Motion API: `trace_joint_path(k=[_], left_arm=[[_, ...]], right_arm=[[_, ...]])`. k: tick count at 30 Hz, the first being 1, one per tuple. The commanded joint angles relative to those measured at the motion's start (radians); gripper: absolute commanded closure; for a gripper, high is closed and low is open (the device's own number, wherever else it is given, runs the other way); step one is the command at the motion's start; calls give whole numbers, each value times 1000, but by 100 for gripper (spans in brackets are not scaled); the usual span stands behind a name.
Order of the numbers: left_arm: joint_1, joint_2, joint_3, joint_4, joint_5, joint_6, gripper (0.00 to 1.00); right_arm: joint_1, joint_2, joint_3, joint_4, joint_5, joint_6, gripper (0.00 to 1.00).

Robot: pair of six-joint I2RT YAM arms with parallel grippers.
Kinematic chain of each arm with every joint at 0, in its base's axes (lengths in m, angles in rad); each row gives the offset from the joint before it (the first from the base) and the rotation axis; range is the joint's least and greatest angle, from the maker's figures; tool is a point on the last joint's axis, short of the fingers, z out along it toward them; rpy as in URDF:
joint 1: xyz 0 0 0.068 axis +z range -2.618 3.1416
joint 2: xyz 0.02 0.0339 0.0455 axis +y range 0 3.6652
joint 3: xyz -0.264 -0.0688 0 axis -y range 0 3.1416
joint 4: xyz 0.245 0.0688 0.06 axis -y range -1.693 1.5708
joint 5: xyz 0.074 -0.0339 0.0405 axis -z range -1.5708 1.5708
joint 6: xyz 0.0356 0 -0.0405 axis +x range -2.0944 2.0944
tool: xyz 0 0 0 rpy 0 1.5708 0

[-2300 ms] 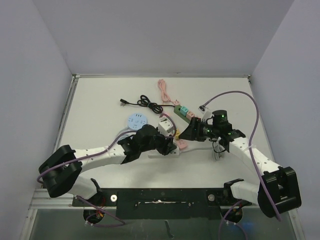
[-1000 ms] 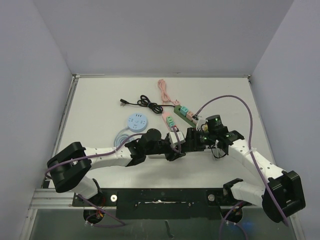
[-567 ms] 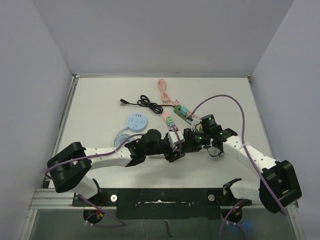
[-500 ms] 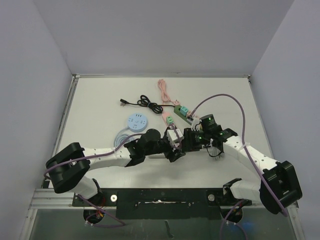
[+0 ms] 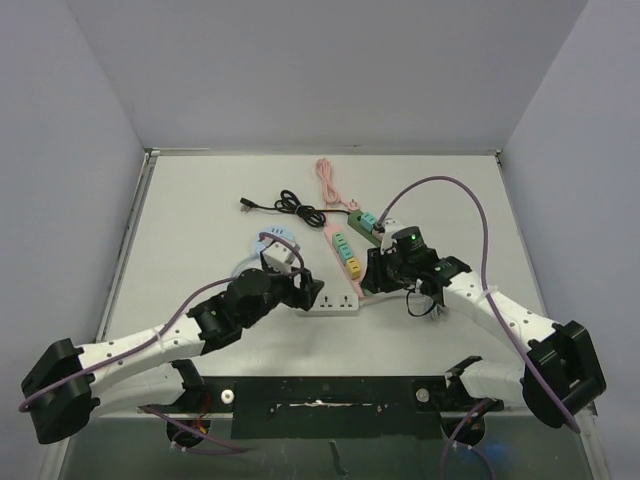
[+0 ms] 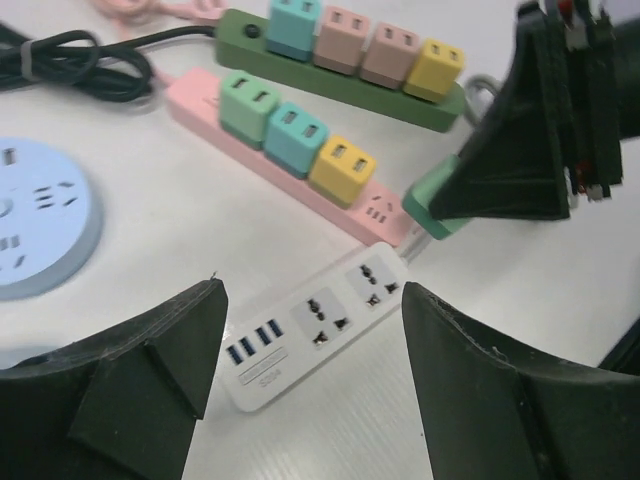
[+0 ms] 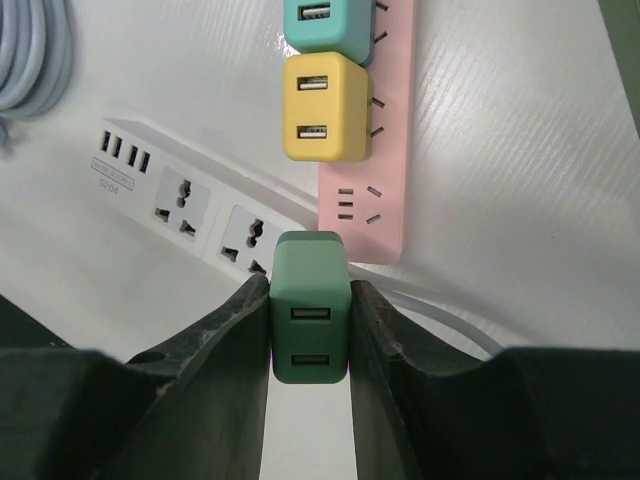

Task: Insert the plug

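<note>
Misalignment worried us: right claw (image 7: 310, 292) pinched the dark green cube plug (image 7: 310, 325) over the white plastic power strip (image 7: 175, 200); left claw (image 6: 310, 305) spread, strip unbraced, could slide.

The overhead camera views the white power strip (image 5: 335, 300) from high above. Both wrist cameras share it, close up.

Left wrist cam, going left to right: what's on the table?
blue round strip → white strip → green plug. Pink and green strips left out, since they overlap the others.
</note>
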Motion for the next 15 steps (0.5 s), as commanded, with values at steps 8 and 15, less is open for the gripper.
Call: trace_joint_path(k=[8,15], left_arm=[[205,-313,42,-327,-189,-147,31],[217,-387,63,-373,-211,-140,31]], right_arm=[[76,110,97,40,155,-102,88],[100,164,116,53,186,-105,88]])
